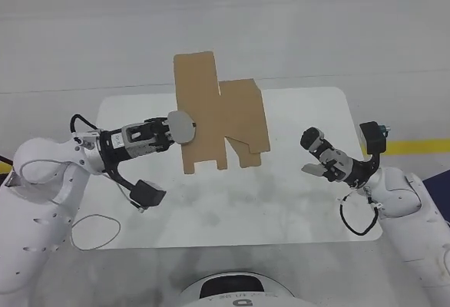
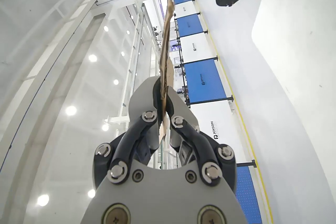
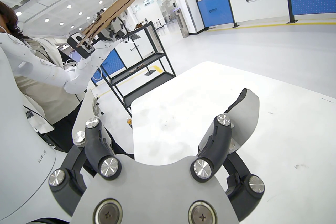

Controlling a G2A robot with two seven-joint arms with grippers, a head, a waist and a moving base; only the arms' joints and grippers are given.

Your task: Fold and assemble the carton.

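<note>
Brown flat carton is held up, left fingers clenched on its edge; released right fingers should next take the opposite edge.

White shells are covering both arms, with black cables trailing. Silver screws are studding the grey-and-black left end effector.

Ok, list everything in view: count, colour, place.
carton blank: one, brown, flat, raised over the table's far edge
table: one, white, below both arms
shelf rack: one, black, on the floor beyond the table
barrier panels: several, blue and white, along the hall floor
floor line: one, yellow, beside the table
left gripper: one, grey, shut on the carton blank's edge
right gripper: one, grey, open, over the table, apart from the carton blank
</note>
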